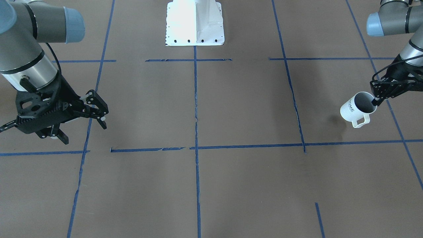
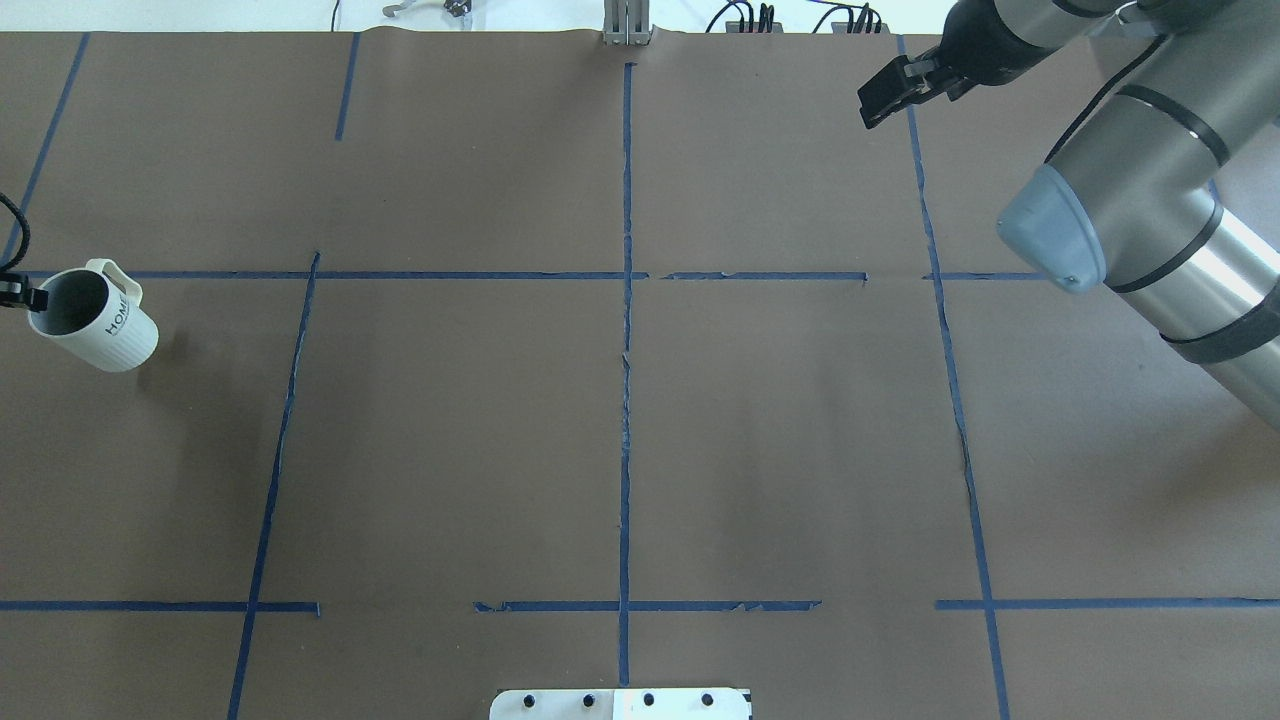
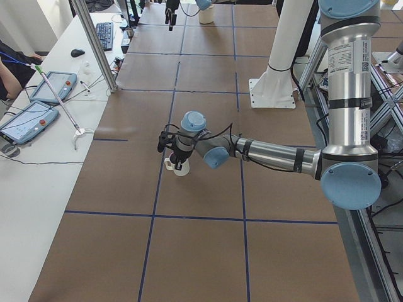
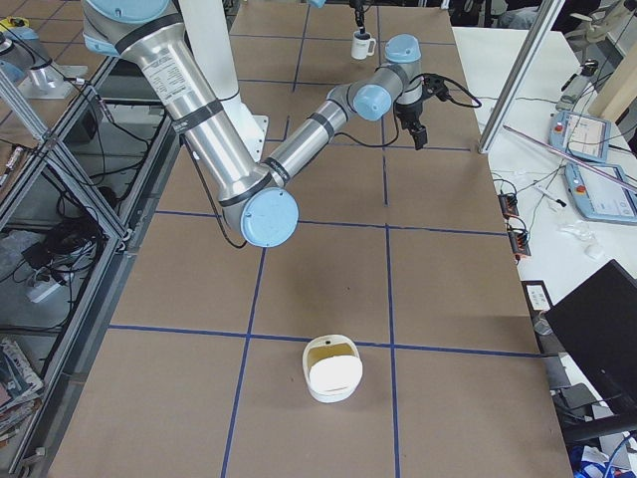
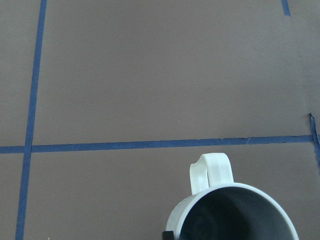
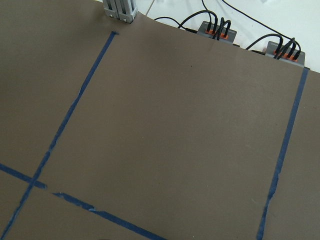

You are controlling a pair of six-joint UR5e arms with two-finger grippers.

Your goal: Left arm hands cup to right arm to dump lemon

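The white ribbed cup (image 1: 355, 110) with "HOME" lettering hangs slightly tilted just above the brown table at the robot's far left. It also shows in the overhead view (image 2: 95, 320) and in the left wrist view (image 5: 235, 212), handle pointing away. My left gripper (image 1: 376, 100) is shut on the cup's rim, and only its tip (image 2: 22, 296) shows in the overhead view. The cup's inside looks grey, and I see no lemon in it. My right gripper (image 1: 84, 130) is open and empty far across the table, and it also shows in the overhead view (image 2: 888, 98).
The white robot pedestal (image 1: 195, 23) stands at the table's middle, on the robot's side. Blue tape lines (image 2: 626, 300) grid the brown table. A white bowl (image 4: 331, 368) sits at the table's right end. Cable boxes (image 6: 216, 31) lie at the far edge.
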